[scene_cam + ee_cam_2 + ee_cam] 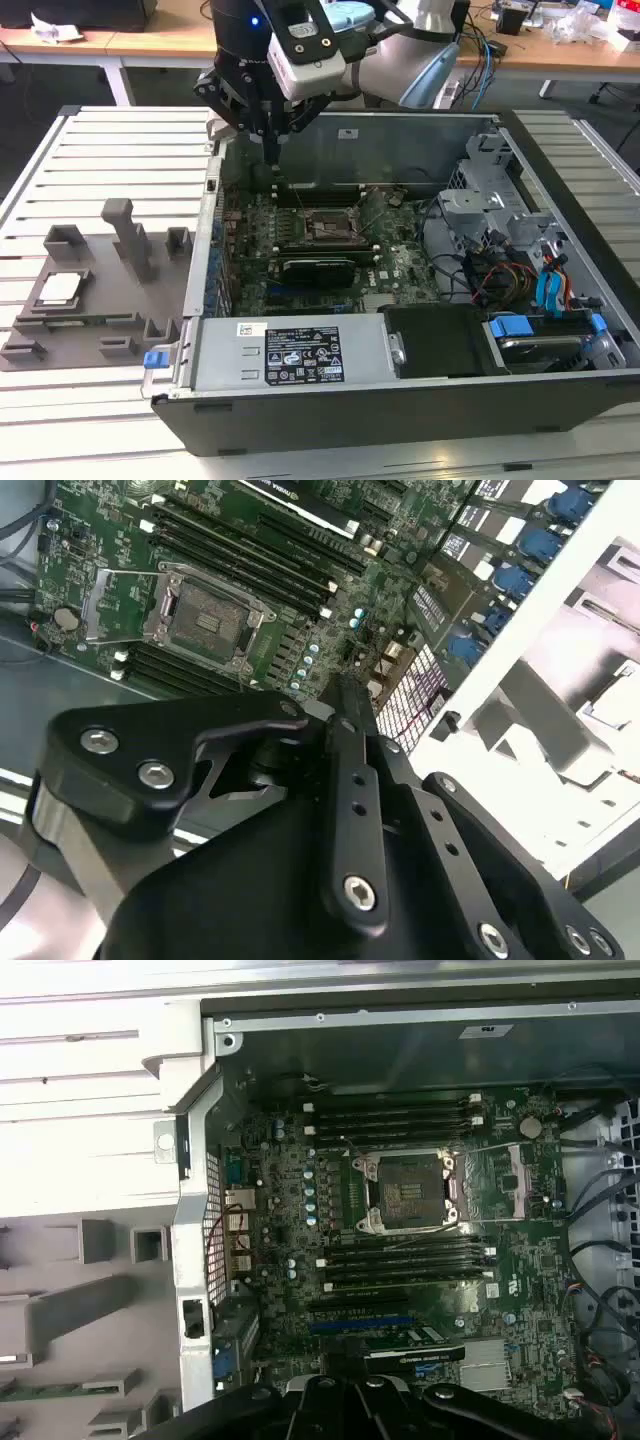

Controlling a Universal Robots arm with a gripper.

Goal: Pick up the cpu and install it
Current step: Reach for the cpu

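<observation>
Claw [272, 152], seemingly pressed together and empty, hangs over the case [300, 345]; cpu [60, 288] nests at the exterior view's left in a fixture [120, 300] pocket that keeps it square.

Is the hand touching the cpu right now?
Apart. In the exterior view the hand hangs over the open computer case, while the cpu lies on the grey fixture outside it.

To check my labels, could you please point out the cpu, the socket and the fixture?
cpu [60, 288]: exterior view, middle of its silvery top.
socket [408, 1192]: first wrist view, middle of its dark centre.
fixture [115, 295]: exterior view, bare grey plate beside the cpu.
</observation>
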